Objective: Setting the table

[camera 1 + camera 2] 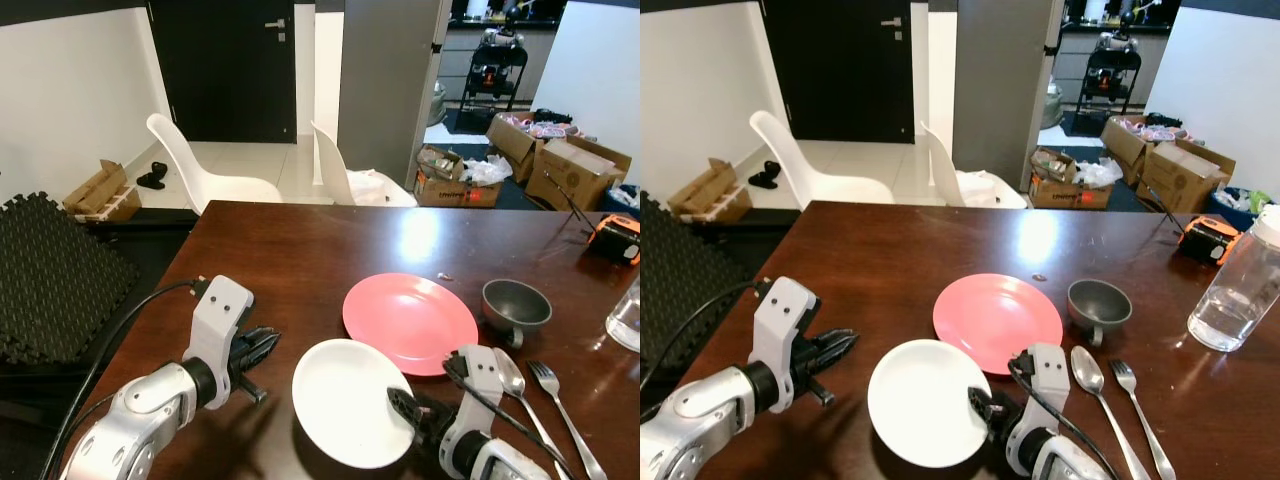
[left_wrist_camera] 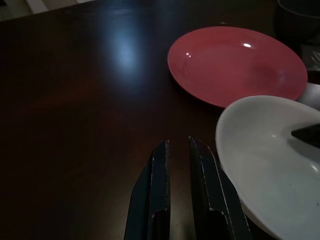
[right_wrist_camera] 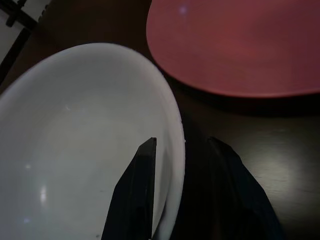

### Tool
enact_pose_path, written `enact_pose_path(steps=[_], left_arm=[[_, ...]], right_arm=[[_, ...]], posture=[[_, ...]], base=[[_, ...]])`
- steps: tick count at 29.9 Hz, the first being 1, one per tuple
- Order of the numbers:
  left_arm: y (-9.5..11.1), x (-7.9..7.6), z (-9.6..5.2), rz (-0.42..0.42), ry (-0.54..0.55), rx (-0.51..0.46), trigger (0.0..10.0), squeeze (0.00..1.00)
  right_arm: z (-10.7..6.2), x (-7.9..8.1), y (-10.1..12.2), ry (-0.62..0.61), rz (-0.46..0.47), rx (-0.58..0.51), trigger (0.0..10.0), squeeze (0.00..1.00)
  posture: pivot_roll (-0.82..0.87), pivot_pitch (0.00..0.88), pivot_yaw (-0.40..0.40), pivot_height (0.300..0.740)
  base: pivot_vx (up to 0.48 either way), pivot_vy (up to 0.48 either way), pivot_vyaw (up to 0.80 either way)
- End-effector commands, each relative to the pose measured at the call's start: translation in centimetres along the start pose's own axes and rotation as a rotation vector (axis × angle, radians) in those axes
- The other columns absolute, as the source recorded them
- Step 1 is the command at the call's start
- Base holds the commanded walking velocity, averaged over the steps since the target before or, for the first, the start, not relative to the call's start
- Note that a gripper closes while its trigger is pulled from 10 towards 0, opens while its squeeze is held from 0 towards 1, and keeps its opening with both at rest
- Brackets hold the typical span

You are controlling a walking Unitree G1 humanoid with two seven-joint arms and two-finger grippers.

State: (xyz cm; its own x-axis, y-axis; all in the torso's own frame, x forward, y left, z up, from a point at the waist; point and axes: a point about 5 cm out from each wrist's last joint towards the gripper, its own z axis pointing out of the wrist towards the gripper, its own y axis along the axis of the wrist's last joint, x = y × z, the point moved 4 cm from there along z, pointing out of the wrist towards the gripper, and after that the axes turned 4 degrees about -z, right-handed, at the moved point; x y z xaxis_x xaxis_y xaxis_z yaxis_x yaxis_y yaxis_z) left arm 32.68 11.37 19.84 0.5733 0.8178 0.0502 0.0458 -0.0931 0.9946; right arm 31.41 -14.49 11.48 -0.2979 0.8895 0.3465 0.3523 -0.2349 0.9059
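Seen from the head camera, a white bowl [image 1: 345, 400] sits on the dark wooden desk [image 1: 300, 250], touching a pink plate [image 1: 410, 320] at its 1 o'clock; a grey cup [image 1: 515, 305], spoon [image 1: 512, 378] and fork [image 1: 560, 400] lie at 3 o'clock. The left wrist view shows the left gripper [image 2: 179, 150] narrowed, empty, beside the bowl. In the right wrist view, the right gripper [image 3: 182, 145] straddles the bowl's rim, fingers [image 3: 142, 190] either side.
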Motion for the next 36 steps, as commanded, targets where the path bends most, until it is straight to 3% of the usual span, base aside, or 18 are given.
enact_pose_path(steps=[1,2,3,15,19,22,23,24,25,27,28,29,30,34,36], left_arm=[[-0.3,0.3,-0.2,0.003,0.023,0.002,10.0,0.0],[-0.3,0.3,-0.2,0.003,0.024,0.001,10.0,0.0],[-0.3,0.4,-0.2,0.001,0.03,-0.002,10.0,0.0],[-0.5,0.5,-0.1,0.008,0.058,-0.004,10.0,0.0],[-0.9,0.6,-0.2,0.012,0.069,0.004,10.0,0.0],[-1.4,1.1,-0.4,0.02,0.116,0.013,10.0,0.0],[-1.6,1.8,-0.6,0.011,0.172,0.012,10.0,0.0],[-1.7,2.3,-0.8,0.003,0.211,0.011,10.0,0.0],[-1.9,3.3,-1.2,-0.02,0.287,0.007,10.0,0.0],[-2.1,4.8,-1.9,-0.067,0.396,-0.005,10.0,0.0],[-2.1,4.8,-1.9,-0.067,0.396,-0.005,10.0,0.0],[-2.4,6.5,-3.1,-0.156,0.507,-0.027,10.0,0.0],[-2.6,7.0,-3.7,-0.186,0.546,-0.032,10.0,0.0],[-4.1,7.1,-5.0,-0.207,0.558,0.001,10.0,0.0],[-5.4,5.9,-5.8,-0.208,0.515,0.035,10.0,0.0]], right_arm=[[0.1,0.0,-0.8,0.018,0.034,0.035,6.2,0.0],[0.1,0.0,-0.8,0.022,0.038,0.037,6.2,0.0],[0.2,0.2,-0.7,0.047,0.053,0.031,0.0,0.0],[-0.1,1.0,0.6,0.121,0.136,-0.042,0.0,0.0],[-0.2,1.2,0.8,0.125,0.128,-0.066,0.0,0.0],[-0.5,1.5,2.0,0.12,0.066,-0.141,0.0,0.0],[-0.7,1.7,2.8,0.107,0.041,-0.191,4.1,0.0],[-0.8,1.9,3.3,0.097,0.027,-0.224,4.1,0.0],[-1.0,2.0,3.8,0.077,-0.009,-0.258,10.0,0.0],[-1.2,2.3,4.1,0.045,-0.048,-0.294,10.0,0.0],[-1.2,2.3,4.1,0.045,-0.048,-0.294,10.0,0.0],[-1.4,2.4,4.0,0.002,-0.027,-0.321,10.0,0.0],[-1.5,2.3,3.9,-0.028,-0.035,-0.33,10.0,0.0],[-1.9,1.9,3.9,-0.121,-0.115,-0.37,10.0,0.0],[-2.1,1.8,4.2,-0.172,-0.156,-0.405,10.0,0.0]], posture=[[0.0,0.095,0.087,0.74],[0.0,0.095,0.087,0.74],[0.0,0.095,0.085,0.74],[-0.01,0.101,0.088,0.74],[0.0,0.104,0.089,0.74],[-0.01,0.107,0.09,0.74],[-0.01,0.109,0.09,0.74],[-0.01,0.11,0.091,0.74],[-0.01,0.111,0.091,0.74],[-0.01,0.114,0.088,0.74],[-0.01,0.114,0.088,0.74],[-0.01,0.116,0.086,0.74],[0.0,0.119,0.085,0.74],[0.0,0.12,0.084,0.74],[0.0,0.123,0.084,0.74]], base=[[0.0,0.0,0.0],[0.0,0.0,0.0],[0.0,0.0,0.0],[0.0,0.0,0.0],[0.0,0.0,0.0],[0.0,0.0,0.0],[0.0,0.0,0.0],[0.0,0.0,0.0],[0.0,0.0,0.0],[0.0,0.0,0.0],[0.0,0.0,0.0],[0.0,0.0,0.0],[0.0,0.0,0.0],[0.0,0.0,0.0],[0.0,0.0,0.0]])
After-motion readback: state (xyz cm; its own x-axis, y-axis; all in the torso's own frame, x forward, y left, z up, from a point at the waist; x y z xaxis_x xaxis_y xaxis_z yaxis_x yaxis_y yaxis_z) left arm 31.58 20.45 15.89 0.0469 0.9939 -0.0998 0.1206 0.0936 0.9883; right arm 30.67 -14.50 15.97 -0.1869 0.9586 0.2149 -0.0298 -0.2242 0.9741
